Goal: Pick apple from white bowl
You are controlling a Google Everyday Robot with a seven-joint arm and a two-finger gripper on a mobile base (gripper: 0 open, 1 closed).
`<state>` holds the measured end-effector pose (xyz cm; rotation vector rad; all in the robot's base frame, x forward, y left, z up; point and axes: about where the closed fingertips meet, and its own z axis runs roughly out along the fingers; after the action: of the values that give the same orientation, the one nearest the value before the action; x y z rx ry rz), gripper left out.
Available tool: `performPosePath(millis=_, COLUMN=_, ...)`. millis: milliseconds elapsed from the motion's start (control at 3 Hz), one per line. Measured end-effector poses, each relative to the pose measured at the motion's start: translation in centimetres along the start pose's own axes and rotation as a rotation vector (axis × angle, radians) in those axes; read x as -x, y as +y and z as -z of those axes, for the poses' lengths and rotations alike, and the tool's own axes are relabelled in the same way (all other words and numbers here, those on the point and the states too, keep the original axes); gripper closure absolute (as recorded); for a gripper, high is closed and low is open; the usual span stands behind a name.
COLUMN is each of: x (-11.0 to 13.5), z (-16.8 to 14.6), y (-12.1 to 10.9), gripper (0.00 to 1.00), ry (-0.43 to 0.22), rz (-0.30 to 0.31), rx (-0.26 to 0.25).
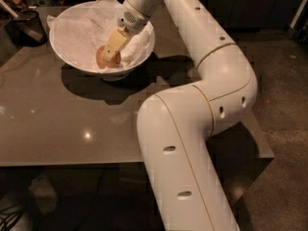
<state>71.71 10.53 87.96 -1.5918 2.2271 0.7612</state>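
The white bowl stands on the far left part of the table and is lined with crumpled white paper. The apple, reddish-orange and small, lies at the bottom of the bowl. My gripper reaches down into the bowl from the upper right. Its tip is right at the apple and covers the apple's upper part. It does not grip the apple.
A dark mesh cup stands just left of the bowl at the table's far left corner. The glossy grey-brown table has its front edge near the bottom. My arm's thick white links hang over the table's right side.
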Motion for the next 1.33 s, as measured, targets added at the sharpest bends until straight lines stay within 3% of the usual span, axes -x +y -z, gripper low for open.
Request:
performPosePath(millis=667, x=0.2, z=-0.7, y=0.0, gripper=0.0, ry=-0.007, rz=0.022, rx=0.019)
performPosePath(millis=1333, x=0.2, z=-1.4, y=0.3, gripper=0.0, ry=0.01, rz=0.035, rx=0.033)
